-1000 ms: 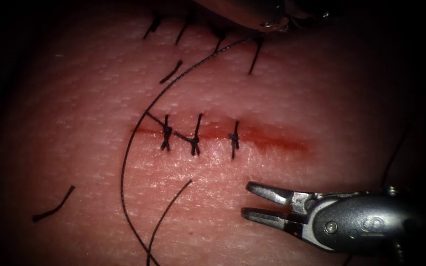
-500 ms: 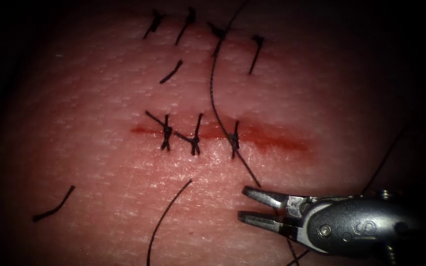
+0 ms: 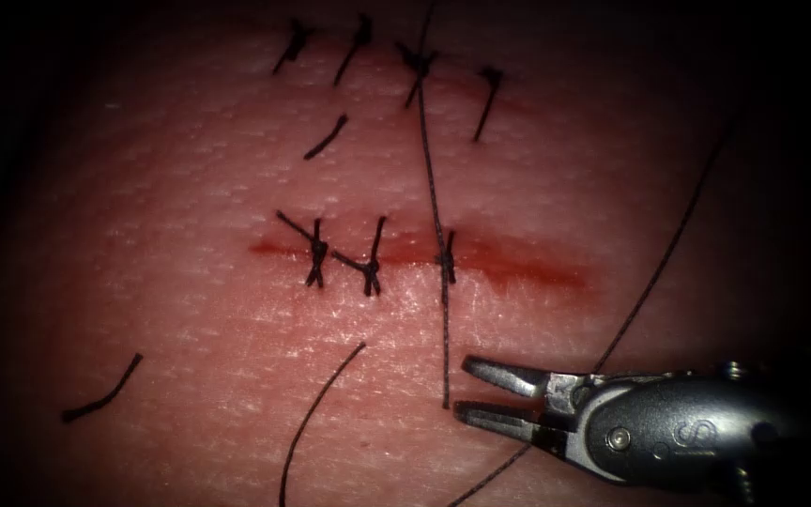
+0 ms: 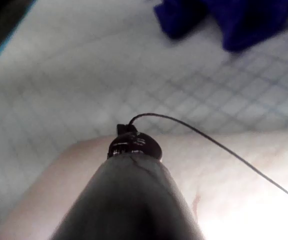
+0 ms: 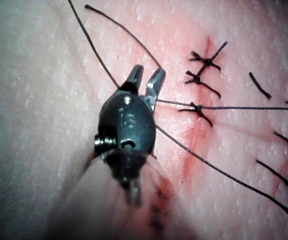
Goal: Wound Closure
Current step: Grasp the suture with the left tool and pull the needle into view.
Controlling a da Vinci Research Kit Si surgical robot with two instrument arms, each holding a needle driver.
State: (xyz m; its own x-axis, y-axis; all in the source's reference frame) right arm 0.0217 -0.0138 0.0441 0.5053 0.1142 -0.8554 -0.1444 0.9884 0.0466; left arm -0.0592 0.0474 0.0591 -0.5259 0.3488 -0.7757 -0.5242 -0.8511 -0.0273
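The cut runs across the tissue with red fluid along it and three knotted stitches. A thread comes down from above, passes over the rightmost stitch and ends just left of my right tool. That tool lies below the cut's right part, jaws open, holding nothing. A second strand slants down and passes under it. In the right wrist view the open right tool points up the picture, with the same stitch off to its right. The thread leaves the tip of my left tool.
A second stitched line with several stitches crosses the tissue higher up. Cut thread ends lie loose on the tissue. A blue cloth and a gridded mat lie beyond the tissue.
The slack loop that curved down the left has been drawn up into a nearly straight line over the rightmost stitch. The left tool rose out of the endoscope view. The right tool barely moved.
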